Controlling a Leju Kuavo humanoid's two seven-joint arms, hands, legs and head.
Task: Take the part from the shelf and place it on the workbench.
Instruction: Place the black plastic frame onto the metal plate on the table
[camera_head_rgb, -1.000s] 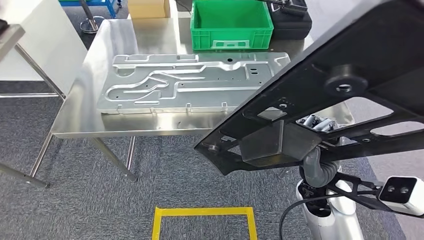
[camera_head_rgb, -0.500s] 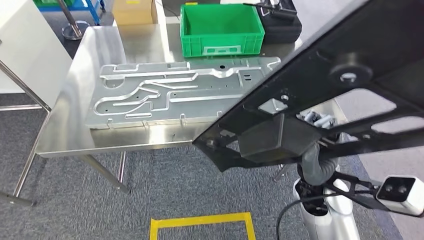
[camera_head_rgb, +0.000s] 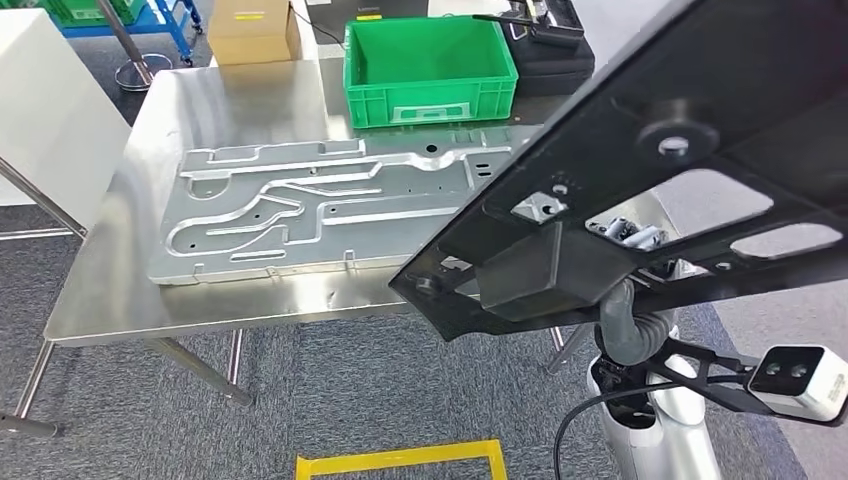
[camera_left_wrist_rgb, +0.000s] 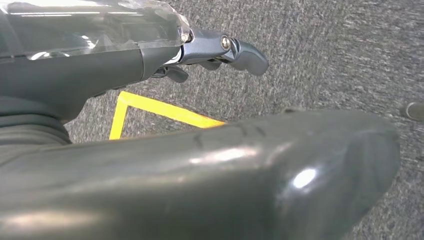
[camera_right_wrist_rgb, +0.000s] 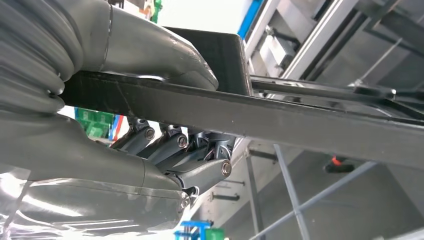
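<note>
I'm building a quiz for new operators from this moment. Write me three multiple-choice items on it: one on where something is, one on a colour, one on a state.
1. Where does the silver stamped panel lie?
A. flat on the steel workbench
B. inside the crate
C. on the carpet

2. What colour is the crate at the far side of the workbench?
A. blue
B. green
C. red

3. What is the state of the black part?
A. lying on the workbench
B. resting on the floor
C. held up in the air by the right hand

Answers:
1 A, the head view shows the panel flat on the tabletop, in front of the crate.
2 B, its walls are bright green.
3 C, the right wrist view shows thumb and fingers clamped on the part's edge, and the head view shows it above the table.
</note>
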